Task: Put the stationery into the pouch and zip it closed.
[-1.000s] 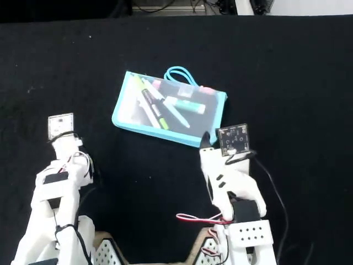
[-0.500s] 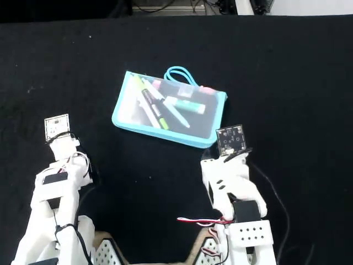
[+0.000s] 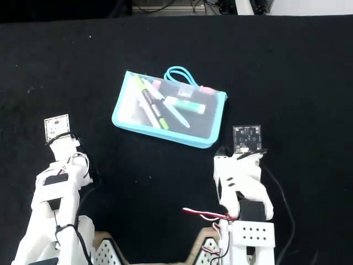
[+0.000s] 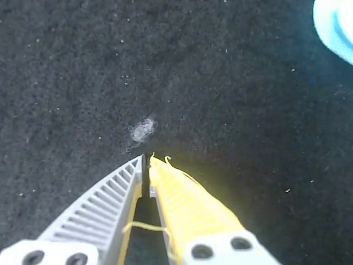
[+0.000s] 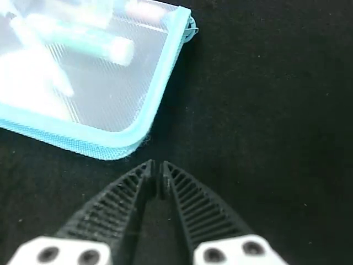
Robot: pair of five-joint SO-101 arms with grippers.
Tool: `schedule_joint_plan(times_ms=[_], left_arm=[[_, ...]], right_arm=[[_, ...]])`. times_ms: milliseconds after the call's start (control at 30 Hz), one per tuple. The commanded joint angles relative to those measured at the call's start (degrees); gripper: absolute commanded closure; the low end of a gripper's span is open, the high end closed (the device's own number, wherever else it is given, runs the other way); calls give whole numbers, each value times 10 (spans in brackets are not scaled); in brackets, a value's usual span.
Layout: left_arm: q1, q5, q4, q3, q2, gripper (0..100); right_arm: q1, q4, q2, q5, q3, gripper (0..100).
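Observation:
The clear pouch [image 3: 169, 110] with light-blue trim lies flat in the middle of the black table, its zip looking shut, with several pens and markers [image 3: 157, 105] inside. A blue loop [image 3: 180, 73] sticks out at its far edge. My right gripper [image 5: 158, 168] is shut and holds nothing, just off the pouch's near right corner [image 5: 118, 148] and apart from it. In the high view that arm [image 3: 241, 179] stands at the lower right. My left gripper [image 4: 146, 162] is shut over bare cloth, with a sliver of the pouch's edge [image 4: 333, 27] in its view. Its arm [image 3: 59, 176] is at the lower left.
The black cloth [image 3: 287, 83] spreads wide on all sides of the pouch. A small pale lint speck [image 4: 143, 130] lies just ahead of the left fingertips. Cables and equipment show past the table's far edge [image 3: 182, 6].
The right arm has drawn back from the pouch's near right corner and shifted to the right. The left arm moved slightly earlier, then kept still. The pouch has not moved.

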Motion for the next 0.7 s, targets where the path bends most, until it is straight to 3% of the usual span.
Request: schedule_joint_plan(times_ms=[0,400,667], left_arm=[[-13,2,-5,3,-4,971],[-12,1,-6,19,-35,972],[1,-43,31,139,-292,972]], right_arm=[[11,-4,-3,-5,0,988],[9,4,-8,0,0,987],[10,6,-9,0,0,987]])
